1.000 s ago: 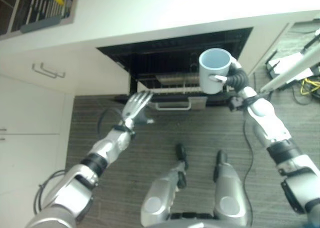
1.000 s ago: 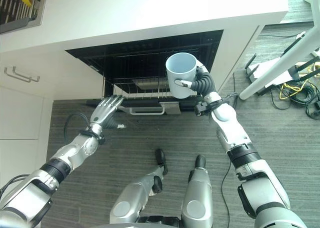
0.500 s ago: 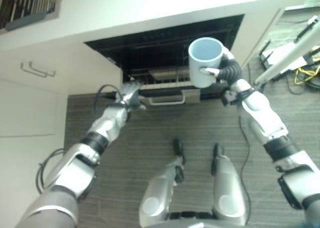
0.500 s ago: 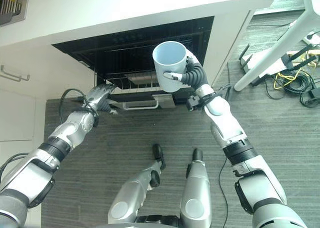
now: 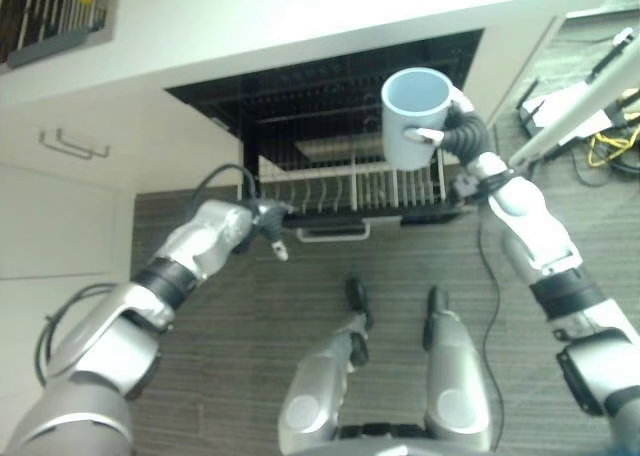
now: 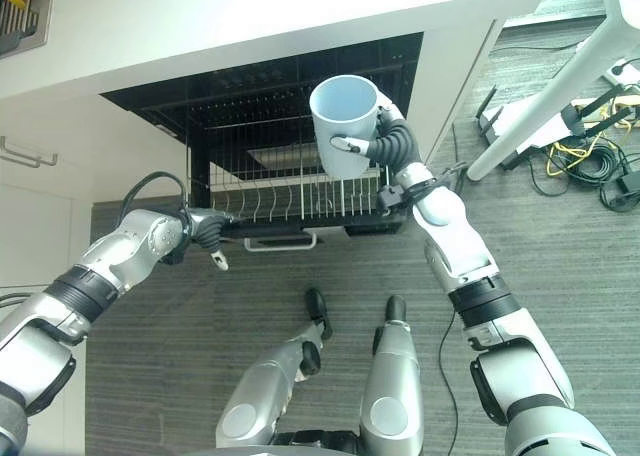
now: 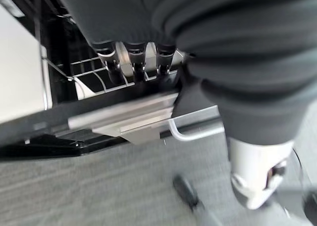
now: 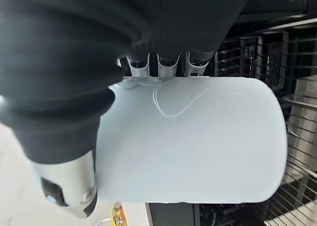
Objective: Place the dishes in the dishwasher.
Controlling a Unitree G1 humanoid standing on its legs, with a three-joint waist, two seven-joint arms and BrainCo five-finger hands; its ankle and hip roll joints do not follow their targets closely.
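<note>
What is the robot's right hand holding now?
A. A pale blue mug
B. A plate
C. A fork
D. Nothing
A: the right hand has its fingers curled round a pale blue mug, held mouth up above the pulled-out dishwasher rack; the right wrist view shows the mug against the fingers too.

Right robot hand (image 6: pixel 388 141) gripping pale blue mug (image 6: pixel 344 126), above dishwasher rack (image 6: pixel 300 201)

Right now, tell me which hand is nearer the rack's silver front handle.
Left. The left hand is at the rack's front edge right beside the silver handle; the right hand holds the mug up above the rack, farther off.
</note>
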